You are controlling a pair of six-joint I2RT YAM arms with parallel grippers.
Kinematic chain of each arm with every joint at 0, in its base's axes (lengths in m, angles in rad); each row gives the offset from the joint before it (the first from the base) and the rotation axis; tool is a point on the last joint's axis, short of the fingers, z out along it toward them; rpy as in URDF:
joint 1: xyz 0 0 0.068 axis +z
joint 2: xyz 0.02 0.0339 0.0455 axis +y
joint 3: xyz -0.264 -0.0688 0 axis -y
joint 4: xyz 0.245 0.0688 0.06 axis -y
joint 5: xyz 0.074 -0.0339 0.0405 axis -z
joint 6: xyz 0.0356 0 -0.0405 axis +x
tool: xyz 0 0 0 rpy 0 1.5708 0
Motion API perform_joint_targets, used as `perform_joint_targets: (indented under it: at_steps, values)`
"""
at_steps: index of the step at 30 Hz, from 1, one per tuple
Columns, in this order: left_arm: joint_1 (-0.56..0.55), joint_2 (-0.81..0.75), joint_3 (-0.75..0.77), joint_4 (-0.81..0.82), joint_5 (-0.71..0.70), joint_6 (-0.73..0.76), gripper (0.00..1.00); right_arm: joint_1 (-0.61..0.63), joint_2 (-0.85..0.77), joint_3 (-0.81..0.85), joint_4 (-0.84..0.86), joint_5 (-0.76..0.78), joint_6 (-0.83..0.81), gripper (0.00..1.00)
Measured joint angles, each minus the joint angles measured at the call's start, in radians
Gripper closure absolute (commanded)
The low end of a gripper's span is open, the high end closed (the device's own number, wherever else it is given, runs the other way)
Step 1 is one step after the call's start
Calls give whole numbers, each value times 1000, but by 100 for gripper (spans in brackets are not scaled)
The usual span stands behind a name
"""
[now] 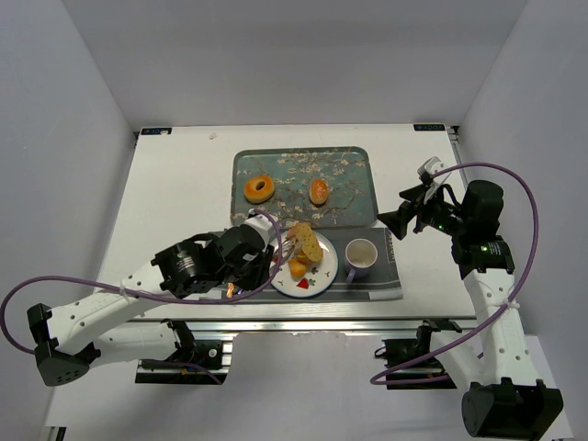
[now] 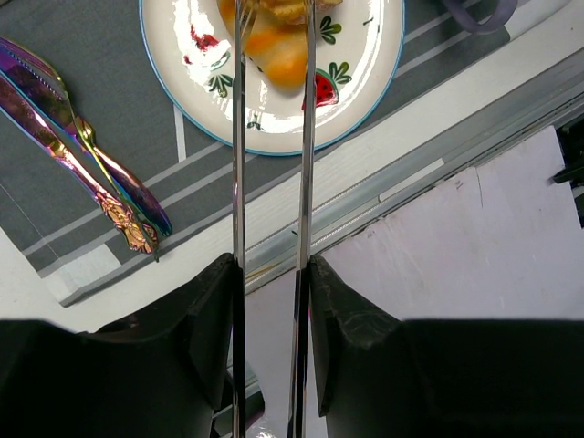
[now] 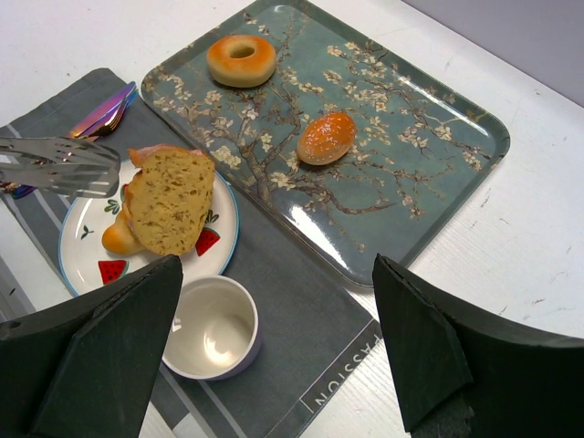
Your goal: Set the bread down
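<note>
Bread slice (image 3: 169,201) lies on the white plate (image 3: 75,265), leaning on a small roll (image 3: 115,239) — the placing looks all but done. Left gripper (image 2: 272,274) clamps the tongs (image 2: 239,164), whose tips sit at the slice's edge, seemingly parted; only backing away is left. Right gripper (image 3: 274,347) hangs wide open — empty — above the placemat (image 3: 301,301).

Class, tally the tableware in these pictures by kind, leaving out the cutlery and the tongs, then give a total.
flowered tray: 1
plate: 1
cup: 1
grey placemat: 1
Total: 4
</note>
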Motion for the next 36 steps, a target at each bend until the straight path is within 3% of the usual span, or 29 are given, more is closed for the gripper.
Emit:
perform_joint_targets:
  at_steps: [9,12,17,24,27,31,33,36]
  values:
    - [0,-39,0,0,-31,-26,59,0,0,0,0,-1,0,11]
    - [0,-76,0,3,-43,-39,65,0,0,0,0,-3,0,11]
    - [0,-126,0,4,-85,-83,99,0,0,0,0,-4,0,11]
    - [29,-186,-35,8,-289,-192,100,0,0,0,1,-16,6,11]
    - [206,-185,-93,61,-288,-146,100,0,0,0,2,-26,10,11]
    - [745,-84,-174,219,-70,10,100,4,0,0,4,-29,4,11]
    - [943,-2,-206,301,55,85,100,5,0,0,3,-29,-5,11]
    - [1131,131,-236,407,177,187,100,5,-2,0,-8,-27,-13,11]
